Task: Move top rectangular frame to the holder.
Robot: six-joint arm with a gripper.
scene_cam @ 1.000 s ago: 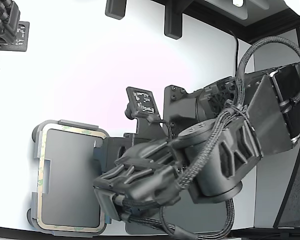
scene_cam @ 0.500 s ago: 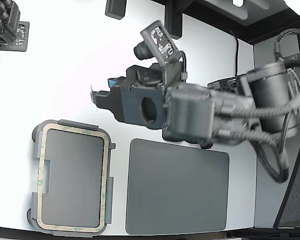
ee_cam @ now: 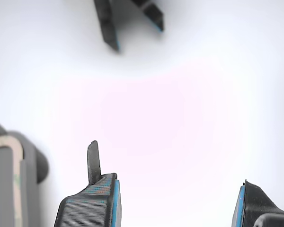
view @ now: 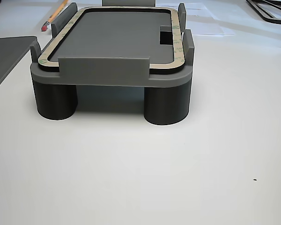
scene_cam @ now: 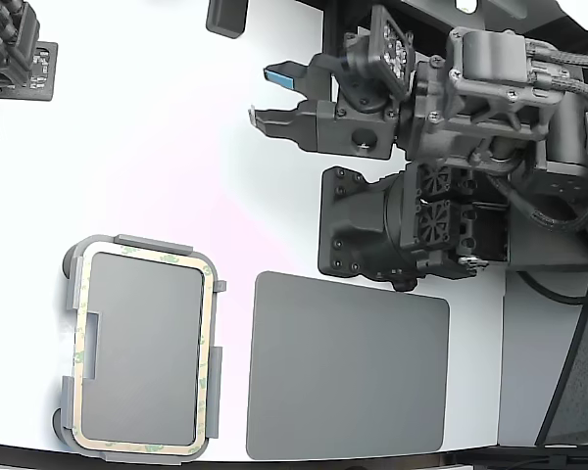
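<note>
Dark grey rounded mat (scene_cam: 348, 367) flat on white table (scene_cam: 157, 147); pencil (view: 54, 13) behind.

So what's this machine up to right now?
It is a robot arm that moves a thin tan frame into a grey holder. At this moment the frame lies seated in the holder, inside its raised tabs. The arm's hand is open, holds nothing and hangs over bare white table, well away from the holder. A dark grey mat lies beside the holder with nothing on it.
</note>
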